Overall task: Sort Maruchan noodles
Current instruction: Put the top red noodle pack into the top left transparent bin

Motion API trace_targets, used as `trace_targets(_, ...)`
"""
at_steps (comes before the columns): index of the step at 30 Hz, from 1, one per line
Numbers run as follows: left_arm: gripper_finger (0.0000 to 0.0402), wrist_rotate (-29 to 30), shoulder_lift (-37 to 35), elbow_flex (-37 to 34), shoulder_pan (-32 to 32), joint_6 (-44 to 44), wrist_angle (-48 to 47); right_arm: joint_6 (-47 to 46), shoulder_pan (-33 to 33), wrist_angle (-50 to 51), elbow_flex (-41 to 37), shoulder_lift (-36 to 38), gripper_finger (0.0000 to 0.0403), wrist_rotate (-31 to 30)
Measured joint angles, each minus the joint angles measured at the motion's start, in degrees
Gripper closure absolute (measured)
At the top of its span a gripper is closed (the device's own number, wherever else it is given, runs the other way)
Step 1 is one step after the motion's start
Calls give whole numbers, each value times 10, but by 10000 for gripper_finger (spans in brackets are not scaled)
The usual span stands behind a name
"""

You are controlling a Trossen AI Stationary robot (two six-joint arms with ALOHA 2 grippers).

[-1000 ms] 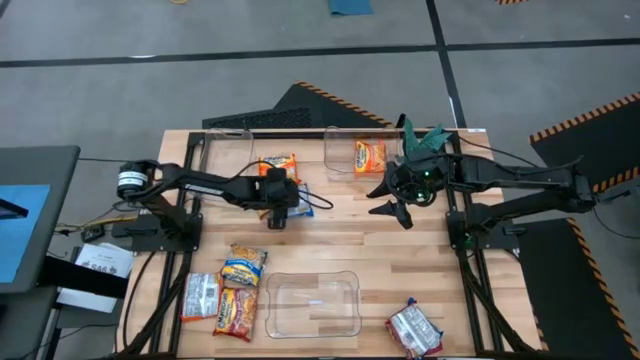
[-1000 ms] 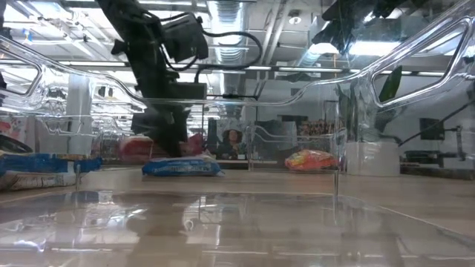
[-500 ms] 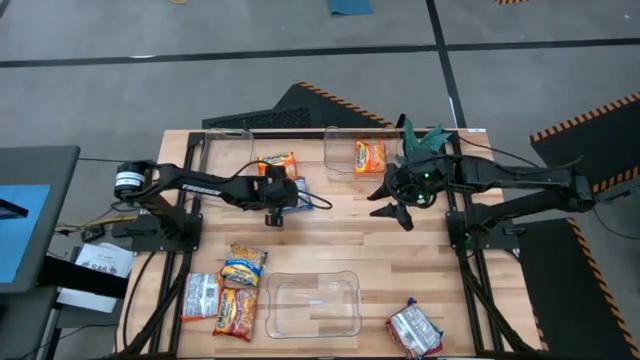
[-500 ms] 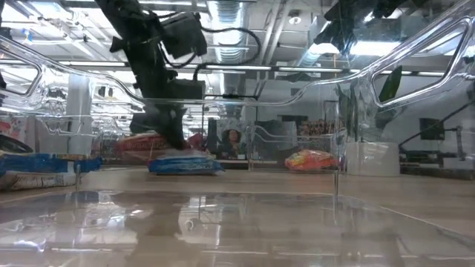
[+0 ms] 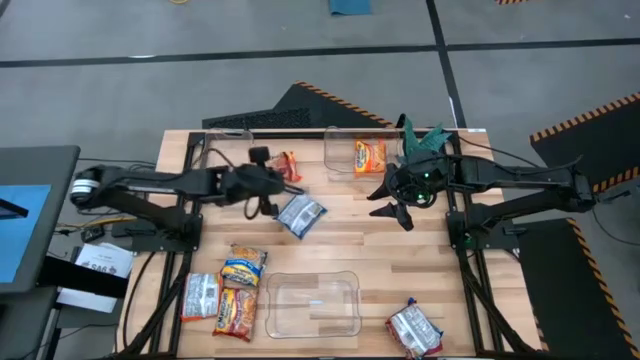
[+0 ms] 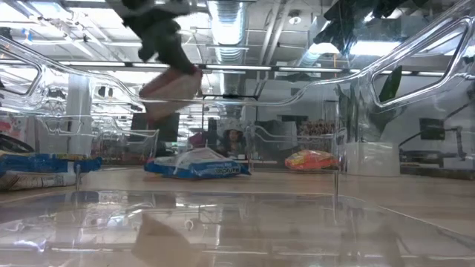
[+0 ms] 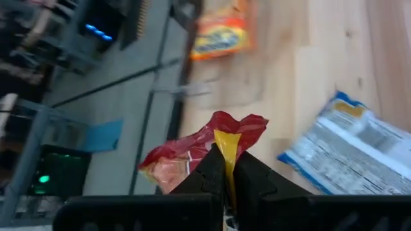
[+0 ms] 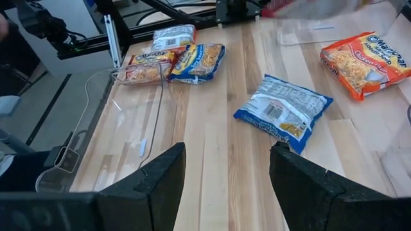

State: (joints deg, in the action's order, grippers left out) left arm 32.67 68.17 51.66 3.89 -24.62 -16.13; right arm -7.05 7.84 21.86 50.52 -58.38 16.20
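My left gripper (image 5: 272, 178) is shut on a red-orange Maruchan noodle packet (image 5: 288, 165), raised above the table's far left part; the left wrist view shows this packet (image 7: 204, 146) crumpled just past the fingertips. A blue packet (image 5: 300, 214) lies flat on the table close by. Another orange packet (image 5: 369, 155) lies in the clear bin (image 5: 340, 140) at the far edge. My right gripper (image 5: 395, 205) hovers open over the table's right half, with nothing between its fingers. My left gripper pinches a crumpled end (image 7: 225, 142) of the red-orange packet between its two fingers. The packet (image 6: 171, 89) is lifted clear of the table. In the low view it hangs, blurred, below the gripper.
Three packets (image 5: 243, 268) (image 5: 200, 295) (image 5: 233, 310) lie together at the near left. A clear bin (image 5: 310, 303) stands at the near middle, and a red-and-silver packet (image 5: 413, 328) lies to its right. A green plant (image 5: 425, 140) stands at the far right.
My left gripper has shut on the red-orange packet and risen with it, drawing back toward the table's left and far edges. The packet is now lifted clear. The blue packet beside it has slid a little toward the near edge and turned about.
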Motion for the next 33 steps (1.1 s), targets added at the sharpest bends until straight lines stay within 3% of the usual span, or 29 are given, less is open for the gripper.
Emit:
trace_targets(9, 401, 128, -106, 0, 6, -51, -18, 0, 0, 0, 0, 0, 159, 0)
trace_targets(12, 401, 145, -131, 0, 29, -58, -26, 0, 0, 0, 0, 0, 159, 0)
trace_targets(18, 401, 139, -156, -31, 108, -12, -37, 0, 0, 0, 0, 0, 159, 0)
trace_targets(26, 401, 98, -156, -130, 213, 84, -32, 0, 0, 0, 0, 0, 159, 0)
trace_targets(29, 401, 104, -150, -156, 241, 88, -23, 0, 0, 0, 0, 0, 159, 0)
trace_targets(33, 401, 72, -134, -179, 283, 67, 6, 0, 1, 0, 0, 0, 159, 0)
